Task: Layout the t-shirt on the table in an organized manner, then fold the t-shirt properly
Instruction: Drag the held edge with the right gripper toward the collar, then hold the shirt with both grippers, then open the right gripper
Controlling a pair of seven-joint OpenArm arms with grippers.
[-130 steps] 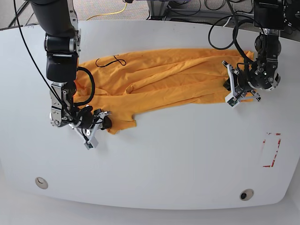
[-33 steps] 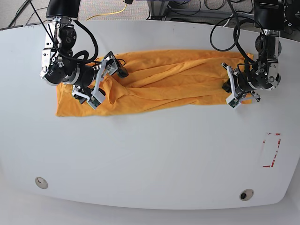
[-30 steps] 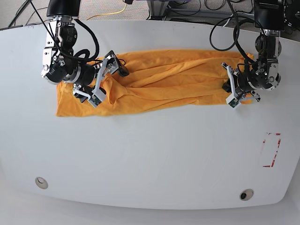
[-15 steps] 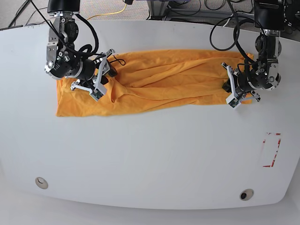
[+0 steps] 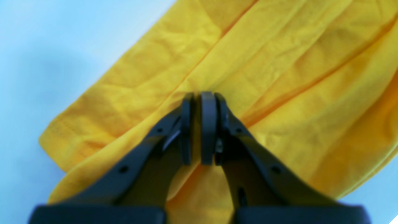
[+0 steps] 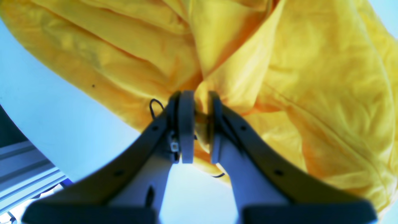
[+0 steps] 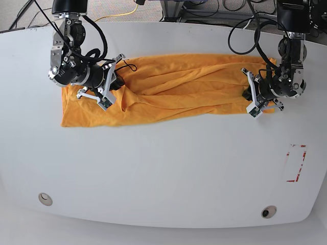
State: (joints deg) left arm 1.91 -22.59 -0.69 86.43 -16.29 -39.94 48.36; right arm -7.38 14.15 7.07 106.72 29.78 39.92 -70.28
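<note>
The orange-yellow t-shirt [image 7: 179, 92] lies as a long wrinkled band across the back half of the white table [image 7: 168, 168]. My right gripper [image 7: 111, 81] is over the shirt's left end, shut on a raised fold of cloth [image 6: 236, 77]. The black line drawing [image 6: 153, 105] shows beside its fingers [image 6: 186, 124]. My left gripper [image 7: 250, 94] is at the shirt's right end. In the left wrist view its fingers [image 5: 207, 124] are pressed together on a ridge of the shirt [image 5: 279, 77].
A red-tape rectangle outline [image 7: 295, 163] is at the right front. Two round grommets [image 7: 45, 198] [image 7: 268, 212] sit near the front edge. Cables [image 7: 127, 10] lie beyond the table's back edge. Bare tabletop fills the front half.
My right gripper went from the shirt's front-left corner to its back-left part, and the left end now lies flatter. In the last second it closed its fingers, staying nearly in place. The left arm stayed still.
</note>
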